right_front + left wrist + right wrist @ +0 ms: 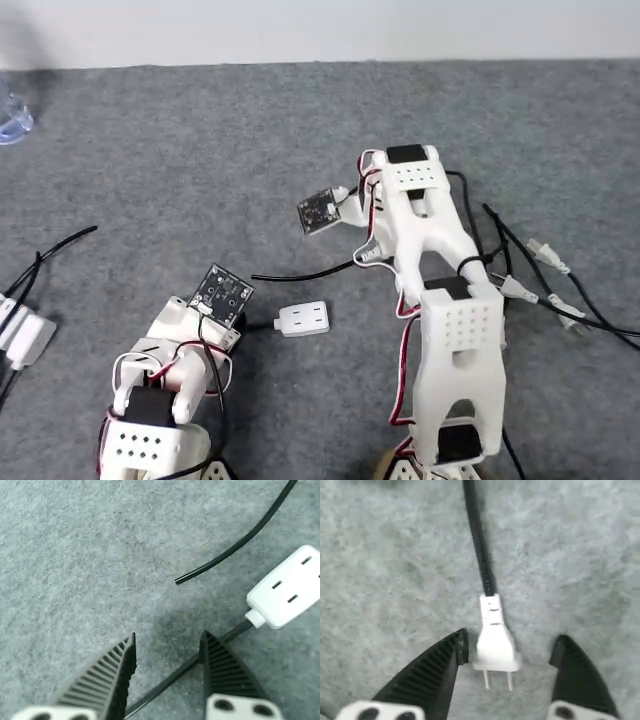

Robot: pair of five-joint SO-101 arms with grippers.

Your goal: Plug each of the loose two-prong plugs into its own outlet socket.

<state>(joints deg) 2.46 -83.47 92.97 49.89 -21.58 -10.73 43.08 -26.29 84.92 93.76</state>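
Over on the left side, the left pincer (168, 647) is spread wide, straddling the black cord (175, 676) of the white outlet block (287, 592), which lies flat on the grey tabletop (150, 150) just beside it. Further right, the right pincer (512, 647) is spread too, with a white two-prong plug (495, 647) lying between its fingers (435, 670), not gripped. More loose plugs (545, 255) lie off to that arm's right
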